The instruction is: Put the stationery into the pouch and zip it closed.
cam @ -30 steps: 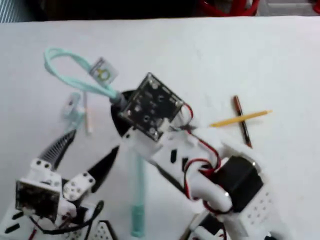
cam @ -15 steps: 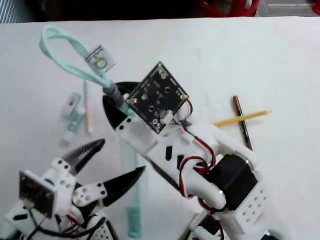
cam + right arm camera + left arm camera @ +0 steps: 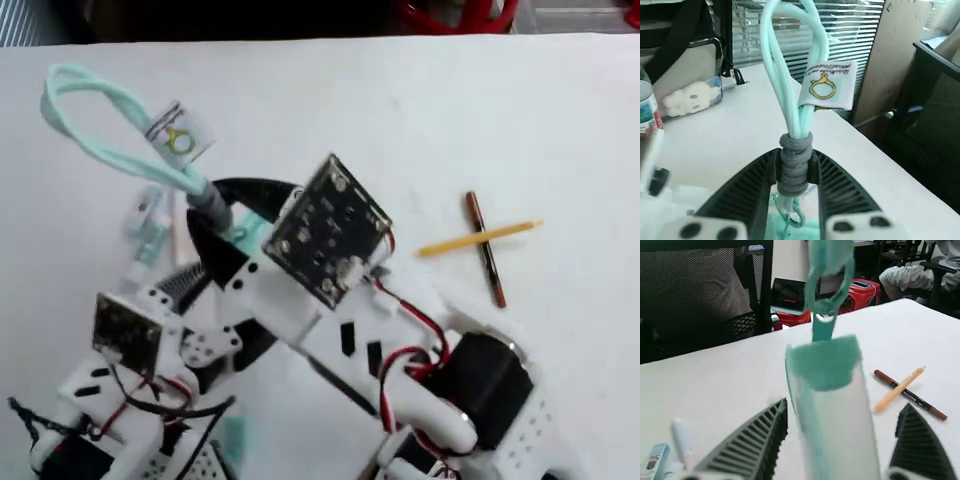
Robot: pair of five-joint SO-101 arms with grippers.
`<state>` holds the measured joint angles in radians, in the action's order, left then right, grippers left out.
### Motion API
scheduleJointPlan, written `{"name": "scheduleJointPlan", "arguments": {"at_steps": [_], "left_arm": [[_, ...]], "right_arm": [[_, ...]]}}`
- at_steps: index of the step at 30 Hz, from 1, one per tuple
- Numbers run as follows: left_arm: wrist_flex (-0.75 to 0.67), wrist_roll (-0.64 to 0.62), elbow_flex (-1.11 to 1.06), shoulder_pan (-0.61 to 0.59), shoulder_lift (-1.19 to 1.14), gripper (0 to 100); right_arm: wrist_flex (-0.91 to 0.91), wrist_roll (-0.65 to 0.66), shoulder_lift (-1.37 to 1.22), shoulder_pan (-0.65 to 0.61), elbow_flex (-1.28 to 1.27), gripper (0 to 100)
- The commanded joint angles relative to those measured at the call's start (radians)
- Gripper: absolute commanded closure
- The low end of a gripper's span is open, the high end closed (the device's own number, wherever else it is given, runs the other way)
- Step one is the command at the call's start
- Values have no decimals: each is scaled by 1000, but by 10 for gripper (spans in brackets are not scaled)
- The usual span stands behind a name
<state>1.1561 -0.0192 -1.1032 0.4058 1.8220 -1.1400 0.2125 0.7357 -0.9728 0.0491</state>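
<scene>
Right tool (image 3: pixel 795 152): clamping grey collar (image 3: pixel 794 175) of pouch cord (image 3: pixel 790 75), holding pouch (image 3: pixel 832 390) up above worktop (image 3: pixel 400 90). Left tool (image 3: pixel 845 407): gaping wide, straddling pouch body, likely preparing hold. Brown pen (image 3: pixel 492 270), yellow pencil (image 3: pixel 455 241): lying crossed, well apart, awaiting packing.

Fixed high camera looking down on white table (image 3: pixel 450 110), left wrist camera low, facing crossed brown and yellow pencils (image 3: pixel 901 388) shared with high view, right wrist camera close on mint cord loop (image 3: pixel 797 122).
</scene>
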Motion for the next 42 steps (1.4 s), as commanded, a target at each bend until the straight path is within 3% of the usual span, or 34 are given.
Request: {"name": "scheduleJointPlan", "arguments": {"at_steps": [1, 9, 14, 18, 22, 29, 33, 37, 42], "left_arm": [[-23, -8, -31, 47, -12, 665], [-43, 52, -66, 5, -7, 668], [-169, 54, -147, 5, -7, 670], [-267, 57, -239, 5, -5, 783], [-272, 57, -241, 5, -5, 897], [-259, 58, -238, 5, -5, 910], [-322, 58, -224, 5, -5, 910], [-368, 58, -193, 10, -5, 910], [-351, 55, -199, 15, -5, 911]], "right_arm": [[10, -2, 31, -45, 54, 981], [15, 2, 22, 8, 121, 981], [21, 2, 22, 36, 71, 981], [21, 0, 30, 36, -12, 981], [21, 0, 33, 39, -54, 981], [19, 2, 31, 42, -57, 981], [25, 2, 24, 73, -68, 981], [54, 2, 24, 185, -94, 981], [271, 2, 24, 398, -276, 981]]}}
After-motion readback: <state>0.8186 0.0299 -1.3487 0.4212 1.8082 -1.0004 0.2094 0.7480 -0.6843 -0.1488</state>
